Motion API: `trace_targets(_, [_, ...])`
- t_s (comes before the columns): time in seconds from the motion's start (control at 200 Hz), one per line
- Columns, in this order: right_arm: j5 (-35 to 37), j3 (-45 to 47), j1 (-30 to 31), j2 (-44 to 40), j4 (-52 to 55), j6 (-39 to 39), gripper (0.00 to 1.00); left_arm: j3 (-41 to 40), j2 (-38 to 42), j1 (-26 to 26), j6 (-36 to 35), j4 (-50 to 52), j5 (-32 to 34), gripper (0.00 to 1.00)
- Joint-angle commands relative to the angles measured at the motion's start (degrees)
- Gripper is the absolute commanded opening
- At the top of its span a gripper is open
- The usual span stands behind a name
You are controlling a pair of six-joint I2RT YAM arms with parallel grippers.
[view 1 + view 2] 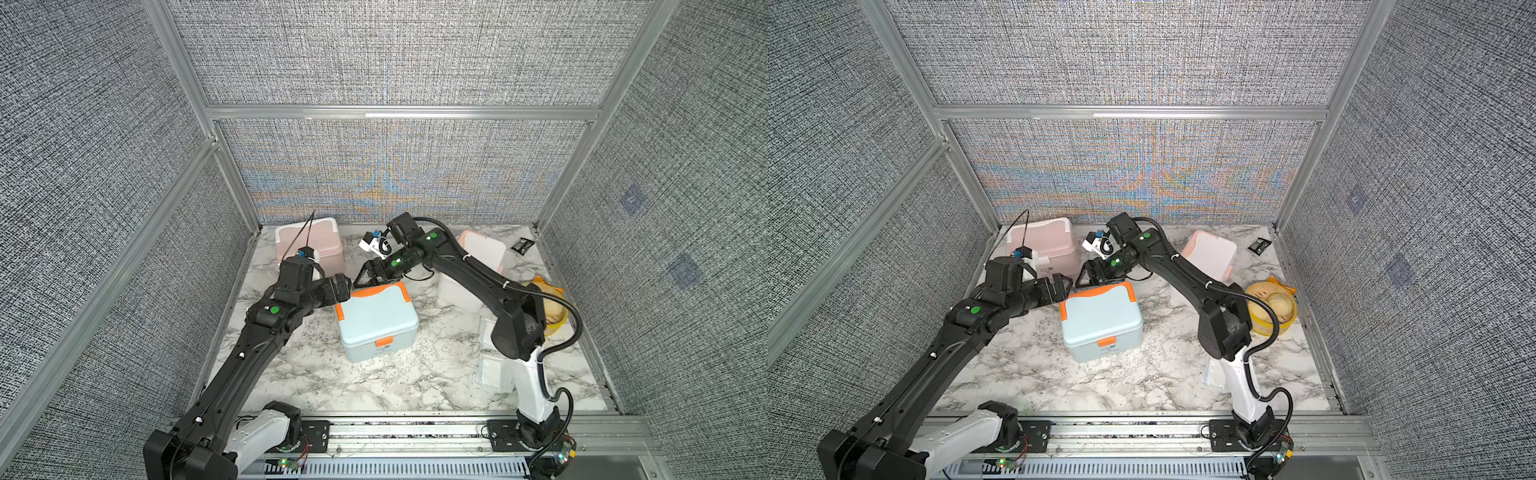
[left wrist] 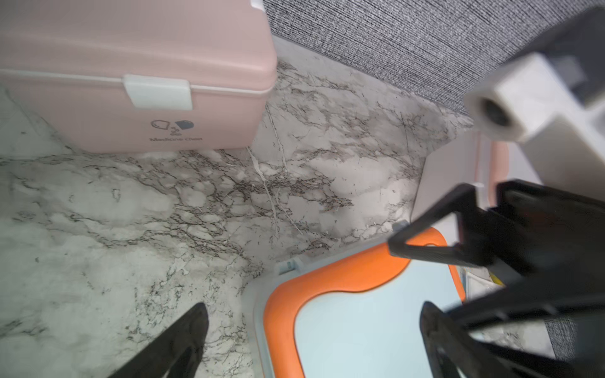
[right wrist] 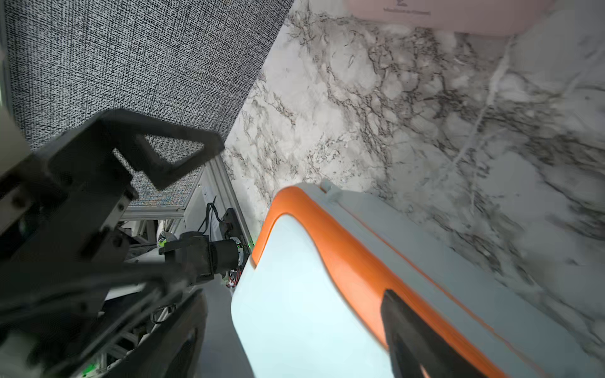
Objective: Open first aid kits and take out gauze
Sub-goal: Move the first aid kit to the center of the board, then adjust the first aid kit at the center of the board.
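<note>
Both grippers, right (image 1: 371, 277) and left (image 1: 341, 289), stood with jaws apart, holding nothing, at the blue box's (image 1: 376, 322) far handle edge, probably to brace it for unlatching; gauze packets (image 1: 490, 368) lay right of that box.

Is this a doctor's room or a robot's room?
Probably a robot test booth: grey fabric walls on metal frames, two black robot arms bolted to a rail, and a marble-patterned tabletop set with toy-like plastic medicine boxes.

A yellow basket (image 1: 1273, 328) holding buns (image 1: 1277, 300) sits on the marble tabletop (image 1: 1025, 374); a black wrapper (image 1: 1259, 244) lies beyond the basket, near the back wall.
</note>
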State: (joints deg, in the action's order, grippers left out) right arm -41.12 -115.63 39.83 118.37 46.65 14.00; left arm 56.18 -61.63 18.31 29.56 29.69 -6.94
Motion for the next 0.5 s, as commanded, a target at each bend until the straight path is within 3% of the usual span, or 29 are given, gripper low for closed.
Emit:
trace_targets(0.0, [6.37,5.48,0.23,-6.32,-1.92,2.02,0.92,0.93,-0.28,-0.96,-0.29,0.09,-2.32,0.99])
trace_targets(0.23, [14.66,29.05,0.30,-26.45,-10.24,7.61,0.99,2.53,-5.29,-2.75,0.39,-2.03,-11.82,1.00])
trace_targets(0.495, [18.26,53.30,1.27,-48.43,-18.20,16.22,0.99,3.82,-13.07,-2.73,0.59,-5.30,-15.55,1.00])
